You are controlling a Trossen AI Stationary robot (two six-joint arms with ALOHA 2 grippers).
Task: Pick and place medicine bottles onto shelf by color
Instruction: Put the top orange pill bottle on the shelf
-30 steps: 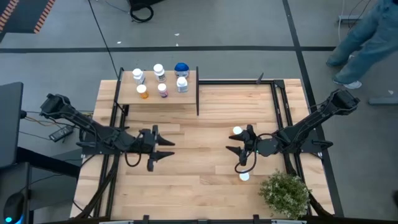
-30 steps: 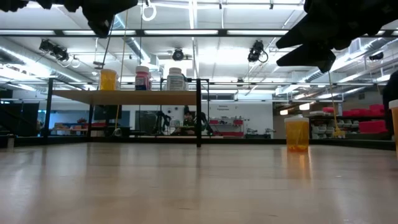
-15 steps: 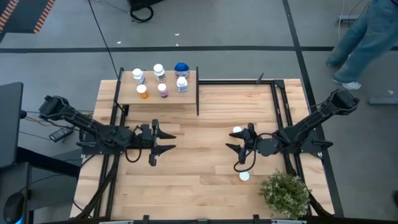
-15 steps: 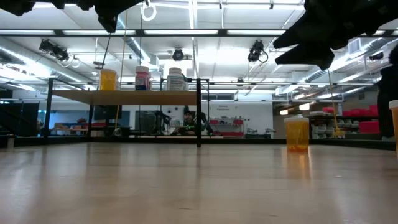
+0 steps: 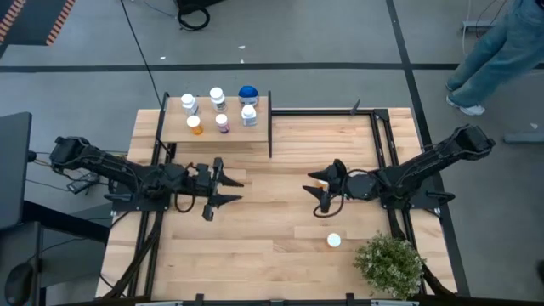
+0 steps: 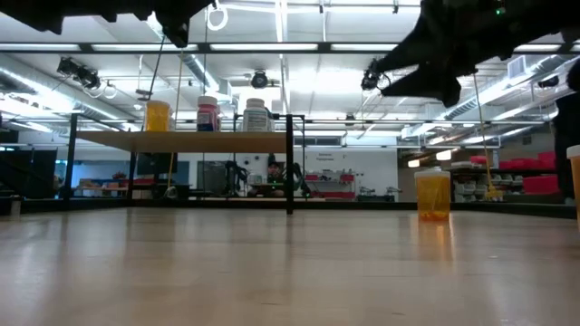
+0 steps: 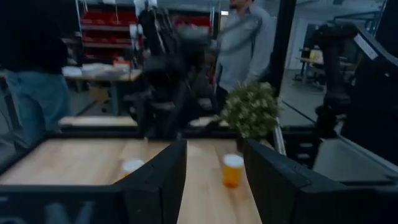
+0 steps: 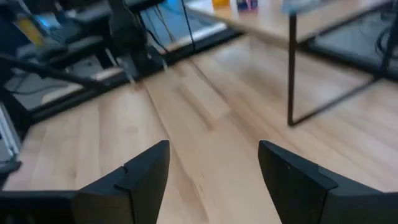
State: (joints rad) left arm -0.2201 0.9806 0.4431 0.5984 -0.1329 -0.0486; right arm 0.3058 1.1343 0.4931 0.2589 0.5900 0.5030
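High view: Since a second ago, the left gripper (image 5: 235, 190) has been advanced toward the table's middle, and the right gripper (image 5: 316, 193) has been swung toward a loose orange bottle (image 5: 317, 181), which now lies just beside one of its fingers, partly hidden. A pick is judged to be in preparation. A second loose bottle (image 5: 334, 240) stands behind that gripper, near the plant (image 5: 389, 262). On the shelf (image 5: 255, 134), ahead of the left gripper and off to one side, six bottles are carried, among them a blue-topped one (image 5: 247, 93).

Low view: Three shelf bottles are seen, orange (image 6: 157, 116), pinkish (image 6: 208, 113) and white (image 6: 256, 115).

Left wrist view: The fingers are set moderately apart, with nothing held; an orange bottle (image 7: 232, 170) stands well ahead.

Right wrist view: The fingers are spread wide and empty; the shelf lies ahead.
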